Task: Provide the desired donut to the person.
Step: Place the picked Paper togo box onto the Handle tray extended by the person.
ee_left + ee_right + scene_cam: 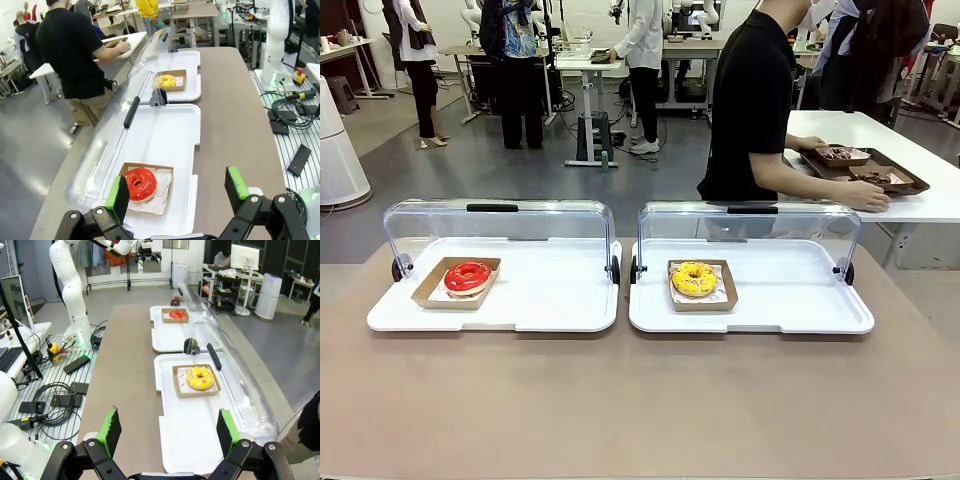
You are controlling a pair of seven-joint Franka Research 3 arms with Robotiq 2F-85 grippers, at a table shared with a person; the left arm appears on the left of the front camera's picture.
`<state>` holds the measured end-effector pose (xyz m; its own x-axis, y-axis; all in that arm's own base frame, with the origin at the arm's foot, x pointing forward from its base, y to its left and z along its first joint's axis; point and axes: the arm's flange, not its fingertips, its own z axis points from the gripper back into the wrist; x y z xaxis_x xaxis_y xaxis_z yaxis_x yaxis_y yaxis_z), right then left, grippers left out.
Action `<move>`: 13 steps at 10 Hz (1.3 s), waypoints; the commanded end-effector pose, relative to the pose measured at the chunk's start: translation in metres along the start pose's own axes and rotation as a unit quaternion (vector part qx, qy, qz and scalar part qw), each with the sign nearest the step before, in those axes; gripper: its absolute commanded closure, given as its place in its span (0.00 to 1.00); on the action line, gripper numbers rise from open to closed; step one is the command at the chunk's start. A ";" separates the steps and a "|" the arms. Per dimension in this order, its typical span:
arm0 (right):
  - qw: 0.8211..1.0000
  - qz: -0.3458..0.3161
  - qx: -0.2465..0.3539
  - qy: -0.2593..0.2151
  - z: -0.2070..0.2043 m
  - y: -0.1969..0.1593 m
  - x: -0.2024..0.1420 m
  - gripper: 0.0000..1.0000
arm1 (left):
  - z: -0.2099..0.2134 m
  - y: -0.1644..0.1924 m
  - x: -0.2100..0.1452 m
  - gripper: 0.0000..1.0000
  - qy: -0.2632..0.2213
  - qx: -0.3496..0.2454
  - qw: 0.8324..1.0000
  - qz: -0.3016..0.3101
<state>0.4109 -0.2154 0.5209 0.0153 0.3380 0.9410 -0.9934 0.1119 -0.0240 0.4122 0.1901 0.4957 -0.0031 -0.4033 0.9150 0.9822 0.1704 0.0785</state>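
A red-glazed donut (pixel 468 277) lies in a brown paper tray on the left white display tray (pixel 550 305). On the right white display tray (pixel 790 305) rests a yellow-glazed donut (pixel 695 279) in its own paper tray. Both clear lids stand raised. The person (pixel 750 100) in a black shirt stands past the far edge, turned toward a side table with both hands at a brown tray (pixel 865 170). My left gripper (pixel 177 192) hangs open above the table near the red donut (pixel 140 183). My right gripper (pixel 170 432) is open too, short of the yellow donut (pixel 200 377).
The raised clear lids (pixel 500 225) (pixel 750 228) form a wall along the trays' far side. A white side table (pixel 880 150) with donuts on the brown tray stands at the back right. Bare brown tabletop (pixel 640 400) stretches in front of the trays.
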 end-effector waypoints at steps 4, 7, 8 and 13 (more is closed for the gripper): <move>1.000 0.001 0.001 -0.003 0.000 0.000 0.001 0.00 | 0.000 0.000 0.000 0.00 0.000 0.000 1.000 0.000; 1.000 0.001 0.001 -0.003 0.000 0.000 0.001 0.00 | 0.000 0.000 0.000 0.00 0.000 0.000 1.000 0.000; 1.000 0.001 0.001 -0.003 0.000 0.000 0.001 0.00 | 0.000 0.000 0.000 0.00 0.000 0.000 1.000 0.000; 1.000 0.001 0.001 -0.003 0.000 0.000 0.001 0.00 | 0.000 0.000 0.000 0.00 0.000 0.000 1.000 0.000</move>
<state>0.4109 -0.2154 0.5209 0.0153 0.3380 0.9410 -0.9934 0.1118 -0.0240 0.4125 0.1894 0.4950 0.0040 -0.4018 0.9157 0.9828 0.1709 0.0706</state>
